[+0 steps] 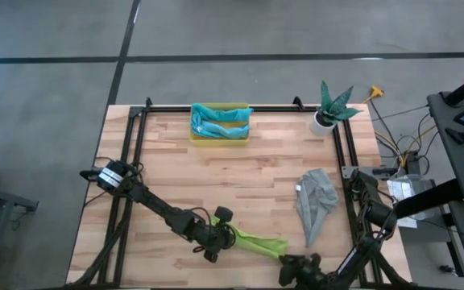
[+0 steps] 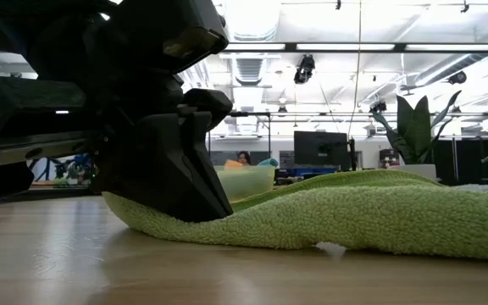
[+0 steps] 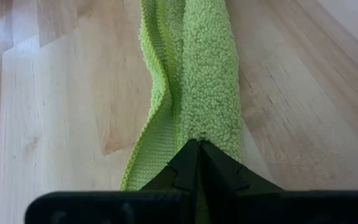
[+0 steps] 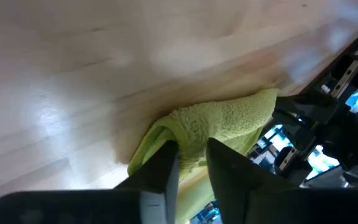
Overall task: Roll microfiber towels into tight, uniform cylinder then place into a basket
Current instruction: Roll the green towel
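At the table's near edge, left gripper (image 3: 197, 163) clamps the lime green towel (image 1: 256, 240) (folded lengthwise). Right gripper (image 4: 191, 163) pinches its other end, apparently not fully tight.

four towels (image 1: 256, 241), one basket (image 1: 219, 138), one plant (image 1: 332, 106)

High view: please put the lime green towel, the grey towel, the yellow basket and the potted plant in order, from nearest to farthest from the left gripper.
1. Lime green towel: pinched in the left gripper, near the table's front edge.
2. Grey towel: on the right side, lying loose.
3. Yellow basket: at the back edge, middle, with teal and light blue cloth inside.
4. Potted plant: back right corner.
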You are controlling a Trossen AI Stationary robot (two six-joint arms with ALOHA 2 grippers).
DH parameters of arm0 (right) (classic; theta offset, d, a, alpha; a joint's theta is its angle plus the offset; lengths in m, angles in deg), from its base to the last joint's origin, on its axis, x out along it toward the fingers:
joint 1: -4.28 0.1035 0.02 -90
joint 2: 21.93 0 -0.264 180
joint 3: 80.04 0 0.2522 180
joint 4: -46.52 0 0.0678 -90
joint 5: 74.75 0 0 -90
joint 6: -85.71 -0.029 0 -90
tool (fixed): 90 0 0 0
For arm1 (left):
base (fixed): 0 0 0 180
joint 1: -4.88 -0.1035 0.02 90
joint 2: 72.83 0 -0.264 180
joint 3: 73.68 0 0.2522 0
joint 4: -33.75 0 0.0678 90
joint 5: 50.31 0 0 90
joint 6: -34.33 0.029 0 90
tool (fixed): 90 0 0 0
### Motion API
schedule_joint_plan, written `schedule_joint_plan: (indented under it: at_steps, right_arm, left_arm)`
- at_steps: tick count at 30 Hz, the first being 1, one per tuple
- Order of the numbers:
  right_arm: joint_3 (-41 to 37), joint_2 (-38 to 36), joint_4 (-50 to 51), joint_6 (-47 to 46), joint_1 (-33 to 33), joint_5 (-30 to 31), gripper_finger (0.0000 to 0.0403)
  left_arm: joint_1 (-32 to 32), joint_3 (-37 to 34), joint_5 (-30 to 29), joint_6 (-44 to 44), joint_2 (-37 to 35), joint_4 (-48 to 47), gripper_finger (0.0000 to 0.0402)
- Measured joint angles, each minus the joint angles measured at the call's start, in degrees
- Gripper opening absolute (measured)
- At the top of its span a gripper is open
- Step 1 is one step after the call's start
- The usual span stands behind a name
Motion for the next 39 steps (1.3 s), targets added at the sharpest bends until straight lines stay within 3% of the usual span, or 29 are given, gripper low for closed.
schedule_joint_plan:
  at_steps: [7,12,22,28,39]
  right_arm:
    - [0.02,-0.16,-0.14,-5.03,0.25,0.04,0.0013]
    - [0.02,-0.32,1.11,-14.83,0.25,-0.01,0.0009]
    - [0.17,-2.82,-3.79,-49.84,-0.61,-3.03,0.0009]
    - [-0.35,-4.25,-7.95,-58.51,-3.55,-8.63,0.0009]
    - [-5.08,-4.46,-13.18,-71.78,-5.89,-8.78,0.0009]
  left_arm:
    - [0.0,0.0,0.0,0.02,0.0,-0.07,0.0005]
    - [0.0,0.02,0.21,0.05,-0.48,-1.03,0.0005]
    - [-0.02,-0.17,0.55,1.36,-4.46,-5.6,0.0005]
    - [0.0,-0.17,0.78,2.04,-4.52,-5.32,0.0005]
    - [0.51,-0.15,0.83,3.63,-6.42,-6.39,0.0006]
